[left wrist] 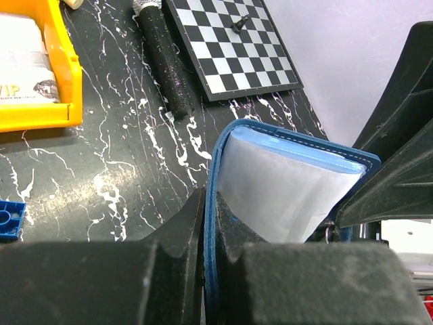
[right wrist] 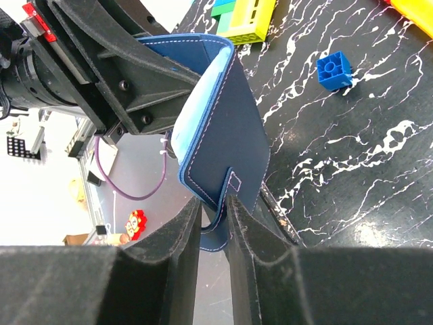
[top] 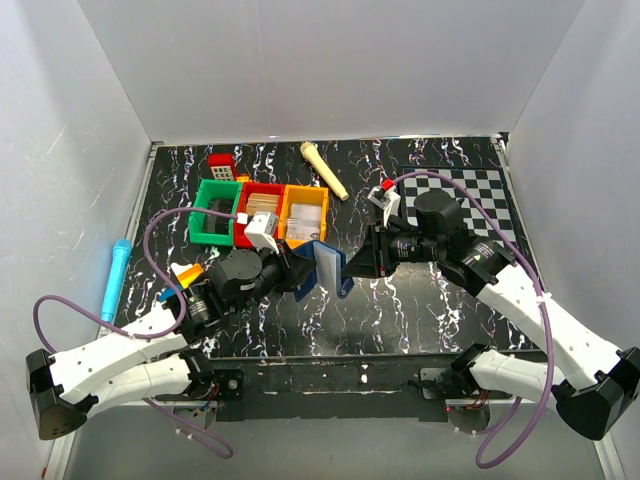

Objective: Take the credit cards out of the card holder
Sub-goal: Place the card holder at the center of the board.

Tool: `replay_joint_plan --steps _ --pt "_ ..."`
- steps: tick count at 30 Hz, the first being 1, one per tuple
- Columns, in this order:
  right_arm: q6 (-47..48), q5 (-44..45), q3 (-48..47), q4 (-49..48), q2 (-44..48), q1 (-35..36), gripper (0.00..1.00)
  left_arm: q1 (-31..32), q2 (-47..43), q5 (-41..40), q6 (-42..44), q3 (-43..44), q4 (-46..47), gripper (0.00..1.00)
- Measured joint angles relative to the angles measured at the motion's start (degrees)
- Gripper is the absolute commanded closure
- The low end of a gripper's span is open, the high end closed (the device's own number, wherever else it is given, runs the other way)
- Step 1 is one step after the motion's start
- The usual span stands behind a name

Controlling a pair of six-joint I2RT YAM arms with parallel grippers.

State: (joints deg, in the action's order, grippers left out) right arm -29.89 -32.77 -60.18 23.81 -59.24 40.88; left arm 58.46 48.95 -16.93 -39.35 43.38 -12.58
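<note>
Card holder (right wrist: 226,125), flat navy fold, white stitching

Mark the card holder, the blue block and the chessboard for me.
card holder (right wrist: 226,128), right wrist view, navy outer flap.
blue block (right wrist: 334,70), right wrist view, studded top.
chessboard (left wrist: 237,57), left wrist view, middle squares.

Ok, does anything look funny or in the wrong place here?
Yes: the card holder isn't lying on the table. It hangs in the air, spread open between the two arms, the left jaws pinching one flap and the right jaws still part open at its snap tab. A little blue block also lies alone on the table.
</note>
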Motion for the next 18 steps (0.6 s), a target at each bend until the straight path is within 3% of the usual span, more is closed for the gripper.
replay_joint_plan --steps 18 --pt "0.07 -1.66 -0.02 0.24 -1.27 0.0 0.66 -0.22 -0.17 3.3 1.27 -2.51 4.85 1.0"
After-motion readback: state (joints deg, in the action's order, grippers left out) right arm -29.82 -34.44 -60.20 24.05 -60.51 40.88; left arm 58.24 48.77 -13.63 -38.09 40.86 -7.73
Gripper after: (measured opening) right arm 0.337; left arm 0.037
